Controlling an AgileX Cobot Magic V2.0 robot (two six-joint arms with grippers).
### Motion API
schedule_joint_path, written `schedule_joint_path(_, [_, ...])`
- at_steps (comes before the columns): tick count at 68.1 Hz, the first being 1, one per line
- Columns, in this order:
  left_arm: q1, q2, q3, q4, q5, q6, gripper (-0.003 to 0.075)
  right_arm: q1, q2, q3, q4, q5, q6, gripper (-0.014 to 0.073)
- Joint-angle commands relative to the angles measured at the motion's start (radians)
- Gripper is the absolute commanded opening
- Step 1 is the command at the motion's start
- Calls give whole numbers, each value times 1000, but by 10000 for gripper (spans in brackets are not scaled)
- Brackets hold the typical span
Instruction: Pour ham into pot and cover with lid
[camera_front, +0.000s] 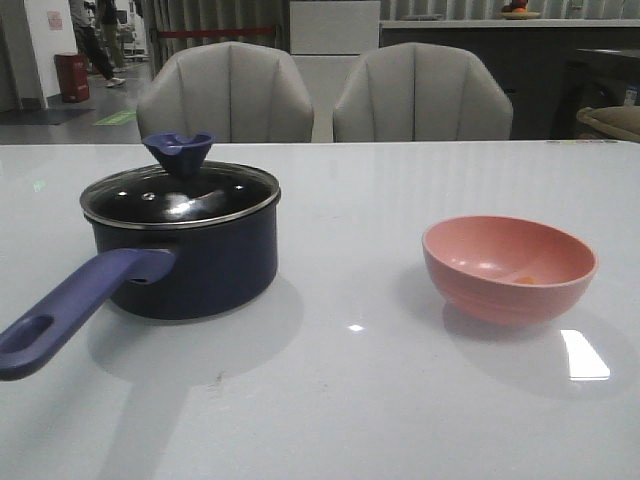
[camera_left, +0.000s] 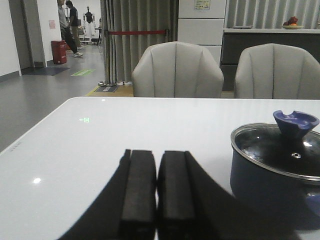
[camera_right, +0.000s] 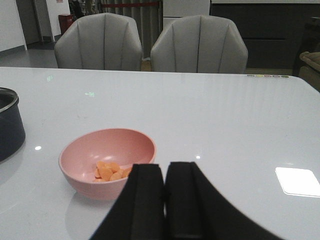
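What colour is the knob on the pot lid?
Purple-blue: the knob on the lid shows best in the front view.

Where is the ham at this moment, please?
The ham lies as small orange pieces inside the pink bowl on the table's right side in the front view, apart from the lidded pot on the left.

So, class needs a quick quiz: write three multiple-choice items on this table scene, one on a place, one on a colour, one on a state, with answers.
1. Where is the ham?
A. on the table
B. in the pink bowl
C. in the pot

2. What colour is the lid knob?
A. purple-blue
B. red
C. white

3. How is the left gripper?
A. holding the lid
B. wide open
C. shut, empty

Answers:
B, the right wrist view shows orange pieces inside the bowl.
A, the flared knob matches the pot handle.
C, its fingers meet with nothing between them.
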Motion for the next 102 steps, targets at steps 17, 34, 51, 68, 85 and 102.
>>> schedule_joint_path(17, [0, -19, 21, 1, -80, -8, 113, -5, -20, -5, -11, -84, -3, 158])
schedule_joint_path(34, [0, -19, 21, 1, -80, -8, 113, -5, -20, -5, -11, -84, -3, 158])
schedule_joint_path(51, [0, -19, 21, 1, -224, -8, 113, -5, -20, -5, -11, -84, -3, 158])
schedule_joint_path(68, [-18, -1, -133, -17, -243, -51, 113, -5, -20, -5, -11, -84, -3, 158])
schedule_joint_path(85, [-20, 213, -362, -17, 108, -51, 113, -5, -20, -5, -11, -84, -3, 158])
schedule_joint_path(102, [-20, 329, -388, -29, 118, -51, 113, -5, -20, -5, -11, -84, -3, 158])
